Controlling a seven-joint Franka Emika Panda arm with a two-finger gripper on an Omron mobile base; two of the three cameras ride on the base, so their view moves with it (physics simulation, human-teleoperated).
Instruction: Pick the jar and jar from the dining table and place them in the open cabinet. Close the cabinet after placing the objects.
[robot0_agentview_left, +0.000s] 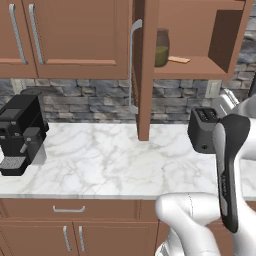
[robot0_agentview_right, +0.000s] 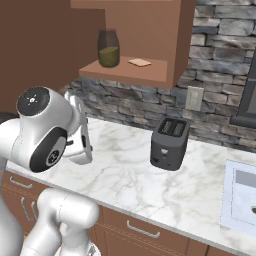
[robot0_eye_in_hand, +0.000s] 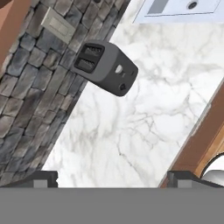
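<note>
A marble counter (robot0_agentview_left: 110, 160) runs under the open cabinet (robot0_agentview_left: 200, 67), where the green-filled jar (robot0_agentview_left: 161, 48) stands on the shelf beside a flat tan piece (robot0_agentview_left: 178, 60), a toaster (robot0_agentview_right: 170, 143) sits below, and the gripper (robot0_eye_in_hand: 113, 178) is spread, empty.

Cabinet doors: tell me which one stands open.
The door edge-on beside the shelf with the jar is open; the two doors at far left are shut flat.
</note>
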